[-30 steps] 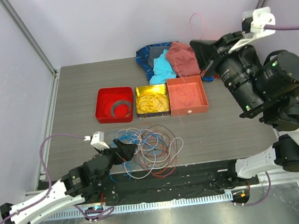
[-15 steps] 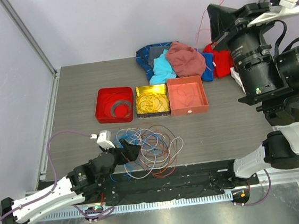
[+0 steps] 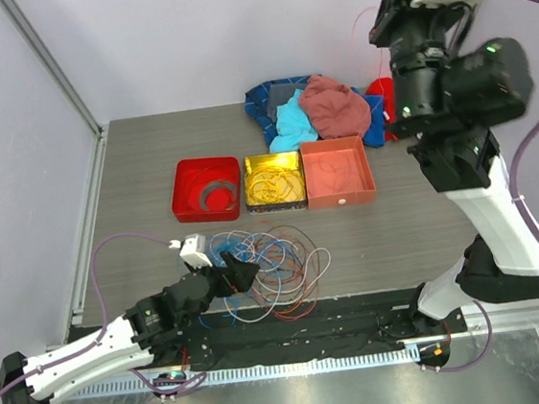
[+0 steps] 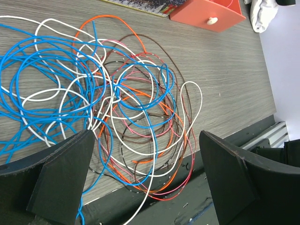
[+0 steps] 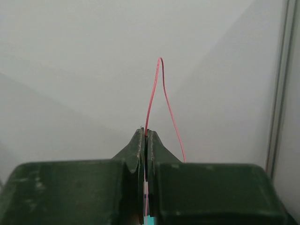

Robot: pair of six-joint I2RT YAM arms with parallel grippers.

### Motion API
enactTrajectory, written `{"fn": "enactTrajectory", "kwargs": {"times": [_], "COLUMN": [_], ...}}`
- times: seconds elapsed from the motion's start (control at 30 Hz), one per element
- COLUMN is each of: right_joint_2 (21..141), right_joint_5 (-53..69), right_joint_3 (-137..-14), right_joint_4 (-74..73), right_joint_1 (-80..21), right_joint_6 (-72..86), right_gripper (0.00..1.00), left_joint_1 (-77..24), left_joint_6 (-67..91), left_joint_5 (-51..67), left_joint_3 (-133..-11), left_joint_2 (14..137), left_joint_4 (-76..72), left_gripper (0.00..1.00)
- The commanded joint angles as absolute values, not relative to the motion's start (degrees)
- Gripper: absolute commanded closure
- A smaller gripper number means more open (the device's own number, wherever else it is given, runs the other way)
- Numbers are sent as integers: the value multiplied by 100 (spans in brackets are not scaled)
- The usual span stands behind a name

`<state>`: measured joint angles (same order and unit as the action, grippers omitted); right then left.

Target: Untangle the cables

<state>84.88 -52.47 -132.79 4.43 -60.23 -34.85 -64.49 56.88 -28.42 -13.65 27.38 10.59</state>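
The cables (image 3: 274,267) lie in a loose tangle of blue, white, orange, brown, pink and red loops near the table's front edge. My left gripper (image 3: 237,275) hovers at the tangle's left side, open. In the left wrist view its two dark fingers (image 4: 61,180) stand wide apart, with the near loops of the cables (image 4: 136,117) lying between them and nothing gripped. My right gripper (image 3: 385,2) is raised high at the back right. Its jaws are shut (image 5: 146,133) on one thin red cable (image 5: 157,89) that arches up from the tips.
Three square trays stand in a row mid-table: a red one (image 3: 181,194), a yellow one (image 3: 251,207) holding yellow wire, and a salmon one (image 3: 369,180). A heap of clothes (image 3: 322,105) lies behind them. A black rail (image 3: 340,322) runs below the table's front edge.
The right arm has swung up and back, lifting the red cable high above the clothes heap. The left gripper has crept slightly forward over the tangle's left side.
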Motion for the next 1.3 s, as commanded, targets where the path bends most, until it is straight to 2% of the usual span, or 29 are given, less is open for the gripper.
{"fn": "enactTrajectory", "kwargs": {"times": [0.0,0.13,0.27,0.57,0.93,1.03,1.27], "right_joint_2": [8507,8692,8754,8982,8385,8393,9131], "right_joint_5": [-4853,-4204,-3631,-3305,-3217,-3111,-2997], "right_joint_3": [-12842,-12499,-12086,-11690,-9994,-10221,-12163], "right_joint_4": [-1255,-2134,-2267,-2162,-1275,-1204,-1731], "right_joint_1": [-4994,-4002,-3429,-3006,-2927,-2865,-2830], "right_joint_6": [-1602,-362,368,589,738,712,457], "right_gripper": [99,99,99,99,99,99,99], "left_joint_1": [-6460,-6460,-6460,-6460,-6460,-6460,-6460], "left_joint_6": [5730,5748,5748,5643,5616,5608,5625], "left_joint_5": [-2725,-2637,-2628,-2769,-2751,-2716,-2690], "left_joint_3": [-1318,-1275,-1204,-1151,-1143,-1186,-1195], "left_joint_2": [2804,2734,2480,2101,2355,2426,2470], "left_joint_4": [729,791,966,1292,1134,1116,1072], "left_gripper": [0,0,0,0,0,0,0]}}
